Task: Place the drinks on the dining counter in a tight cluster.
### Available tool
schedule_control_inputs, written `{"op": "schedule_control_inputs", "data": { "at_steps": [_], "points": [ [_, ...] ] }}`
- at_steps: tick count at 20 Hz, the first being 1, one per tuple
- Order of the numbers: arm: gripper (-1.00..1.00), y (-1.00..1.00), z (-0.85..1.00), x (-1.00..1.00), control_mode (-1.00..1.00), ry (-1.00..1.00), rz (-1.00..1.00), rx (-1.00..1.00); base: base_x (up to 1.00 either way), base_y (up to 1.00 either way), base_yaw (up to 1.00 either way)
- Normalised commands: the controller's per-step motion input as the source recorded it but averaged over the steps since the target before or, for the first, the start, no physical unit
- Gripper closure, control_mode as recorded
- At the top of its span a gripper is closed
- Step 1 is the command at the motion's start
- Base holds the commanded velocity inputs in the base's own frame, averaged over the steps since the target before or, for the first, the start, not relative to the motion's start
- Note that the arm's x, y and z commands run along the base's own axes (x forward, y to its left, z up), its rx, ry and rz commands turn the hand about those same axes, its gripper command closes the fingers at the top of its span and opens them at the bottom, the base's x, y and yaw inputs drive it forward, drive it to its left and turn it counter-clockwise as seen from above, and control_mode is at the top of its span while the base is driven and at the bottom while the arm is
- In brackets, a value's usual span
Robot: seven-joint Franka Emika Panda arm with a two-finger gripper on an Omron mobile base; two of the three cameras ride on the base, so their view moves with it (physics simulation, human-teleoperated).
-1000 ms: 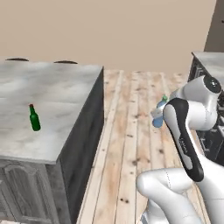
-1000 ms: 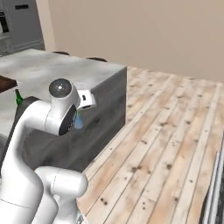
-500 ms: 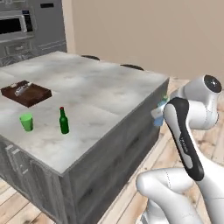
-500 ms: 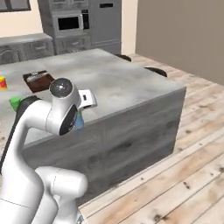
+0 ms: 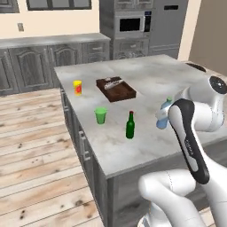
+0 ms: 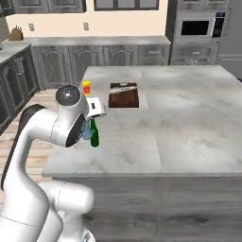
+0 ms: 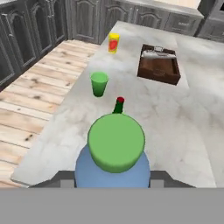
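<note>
The hand [image 7: 112, 177] is closed on the water bottle [image 7: 114, 157], holding it upright in the air. From the hand view the bottle shows a round, flat green cap sitting on a wider pale blue body, with the two dark fingers pressed against its sides at the lower edge. In the left base view the same bottle [image 5: 163, 116] is a small, clear-blue shape with a green top, partly hidden behind the white arm, above the near right part of the worktop [image 5: 146, 84]. In the right base view only a blue sliver of it [image 6: 87, 132] shows beside the arm's wrist.

The green bottle [image 5: 130, 126] stands upright on the pale grey marble worktop, slim, dark green glass with a small red cap. It is near the held water bottle, just beyond it in the hand view [image 7: 118, 105] and just beside it in the right base view [image 6: 94, 134].

Farther along the worktop stands a green cup [image 5: 100, 115], and beyond that, near the far edge, a yellow cup [image 5: 77, 87] with a red mark. A dark brown tray [image 5: 116, 88] lies flat near the middle of the worktop, well apart from the bottles.
</note>
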Motion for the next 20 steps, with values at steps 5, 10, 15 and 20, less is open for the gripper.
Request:
{"op": "schedule_control_inputs", "data": {
  "at_steps": [5,10,15,20],
  "points": [
    [1.00,0.00,0.00,0.00,1.00,0.00,0.00,0.00,0.56,-0.87,0.45],
    [1.00,0.00,0.00,0.00,1.00,0.00,0.00,0.00,0.01,-0.77,0.02],
    [1.00,0.00,0.00,0.00,1.00,0.00,0.00,0.00,0.02,-0.32,0.00],
    [1.00,0.00,0.00,0.00,1.00,0.00,0.00,0.00,0.02,-0.02,0.00]
  ]
}}
